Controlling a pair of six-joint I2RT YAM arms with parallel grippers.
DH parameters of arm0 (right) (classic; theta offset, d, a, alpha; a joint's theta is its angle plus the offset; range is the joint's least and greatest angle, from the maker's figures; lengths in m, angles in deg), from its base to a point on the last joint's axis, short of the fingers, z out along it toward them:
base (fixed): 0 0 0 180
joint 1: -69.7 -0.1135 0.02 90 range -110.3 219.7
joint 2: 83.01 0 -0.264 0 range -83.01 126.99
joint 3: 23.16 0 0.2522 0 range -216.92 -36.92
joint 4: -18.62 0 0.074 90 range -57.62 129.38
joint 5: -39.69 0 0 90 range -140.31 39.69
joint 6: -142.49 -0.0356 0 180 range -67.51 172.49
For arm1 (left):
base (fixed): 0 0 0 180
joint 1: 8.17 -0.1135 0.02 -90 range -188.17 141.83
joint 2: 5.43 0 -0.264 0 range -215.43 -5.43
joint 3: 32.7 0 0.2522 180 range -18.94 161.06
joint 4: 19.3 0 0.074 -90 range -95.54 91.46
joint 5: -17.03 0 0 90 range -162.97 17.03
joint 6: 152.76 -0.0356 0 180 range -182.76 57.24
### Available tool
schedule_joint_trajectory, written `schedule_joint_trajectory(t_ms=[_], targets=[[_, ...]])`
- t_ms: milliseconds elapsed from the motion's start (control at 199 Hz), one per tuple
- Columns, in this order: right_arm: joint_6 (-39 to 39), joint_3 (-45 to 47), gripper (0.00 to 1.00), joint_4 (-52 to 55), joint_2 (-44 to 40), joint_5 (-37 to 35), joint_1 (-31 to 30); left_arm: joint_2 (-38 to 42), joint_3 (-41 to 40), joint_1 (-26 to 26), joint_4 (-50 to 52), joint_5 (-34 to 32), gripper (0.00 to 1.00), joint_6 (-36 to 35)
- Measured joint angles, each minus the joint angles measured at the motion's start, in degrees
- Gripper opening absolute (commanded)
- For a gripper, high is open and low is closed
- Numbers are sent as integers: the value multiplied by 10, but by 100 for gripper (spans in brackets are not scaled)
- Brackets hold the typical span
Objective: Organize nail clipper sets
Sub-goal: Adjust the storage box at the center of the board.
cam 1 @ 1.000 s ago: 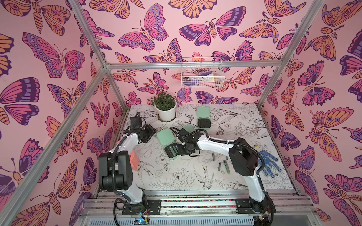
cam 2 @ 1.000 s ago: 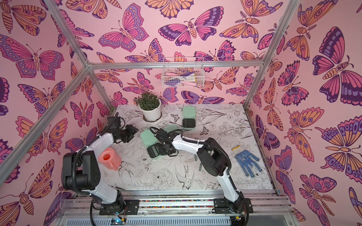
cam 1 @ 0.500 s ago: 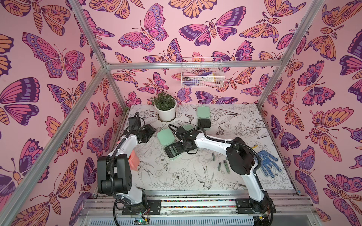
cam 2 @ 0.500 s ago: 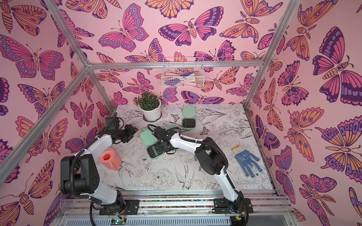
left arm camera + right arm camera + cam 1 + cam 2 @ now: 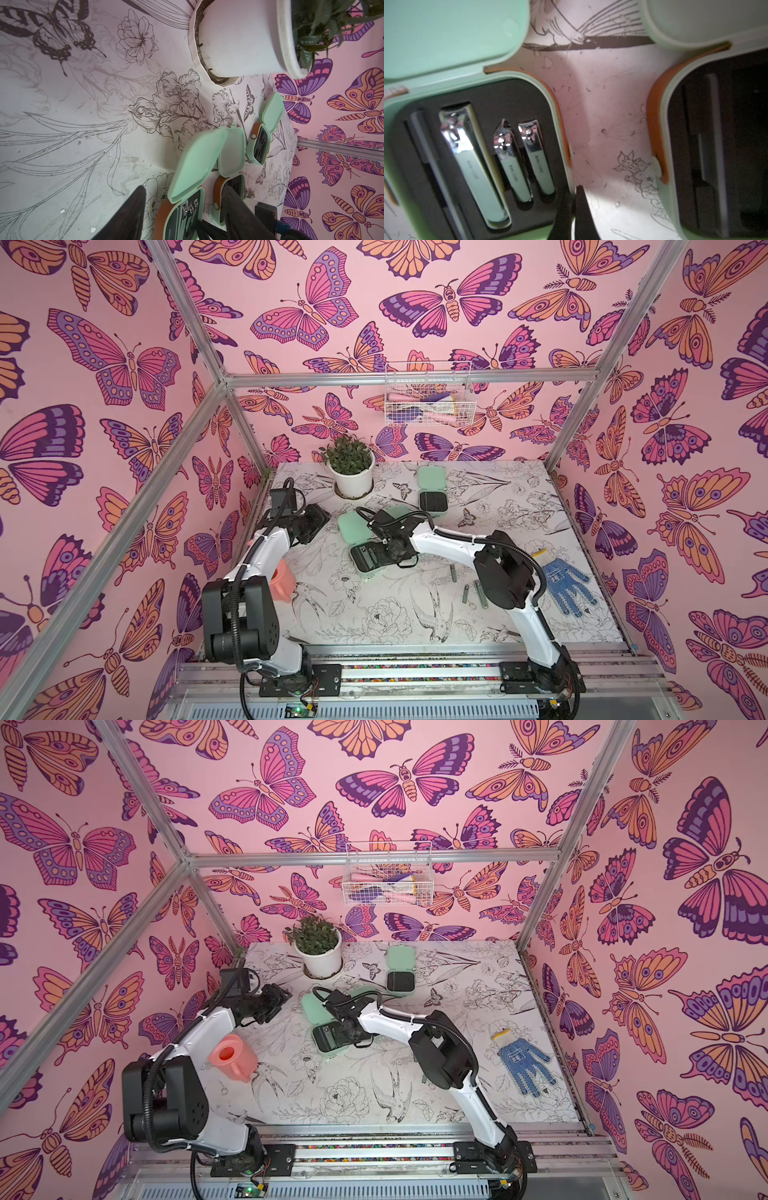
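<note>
Surface (image 5: pixel 374 605) carries the filled case (image 5: pixel 360 561) at centre, right tool (image 5: pixel 573 191) pinched shut on its rim; left tool (image 5: pixel 321 519) hangs half-open, empty, nearby. Tugging that thin wall could tip the case and spill its seated clippers (image 5: pixel 475 162).

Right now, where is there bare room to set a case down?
Bare: the front strip of table between watering can and loose clippers; the back right, between far case and glove. Crowded: mid-table, two open cases under the right gripper.
</note>
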Motion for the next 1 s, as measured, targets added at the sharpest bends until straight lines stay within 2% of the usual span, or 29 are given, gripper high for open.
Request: schedule_joint_trajectory(t_ms=[121, 211, 448, 569, 810, 876, 1001], targets=[[39, -12, 0, 31, 3, -5, 0, 15, 16, 0, 45, 9, 61, -9], [96, -16, 0, 52, 3, -13, 0, 38, 21, 0, 92, 10, 60, -20], [271, -8, 0, 68, -3, -44, 6, 128, -29, 0, 172, 9, 45, -31], [346, 12, 0, 66, -16, -45, 24, 146, -91, 0, 188, 6, 30, -20], [396, 15, 0, 57, -16, -35, 54, 93, -167, 2, 169, -16, 5, 11], [400, 17, 0, 54, -17, -36, 54, 70, -170, 5, 149, -17, 2, 13], [403, 26, 0, 44, -22, -33, 54, 4, -166, 25, 92, -3, 2, 16]])
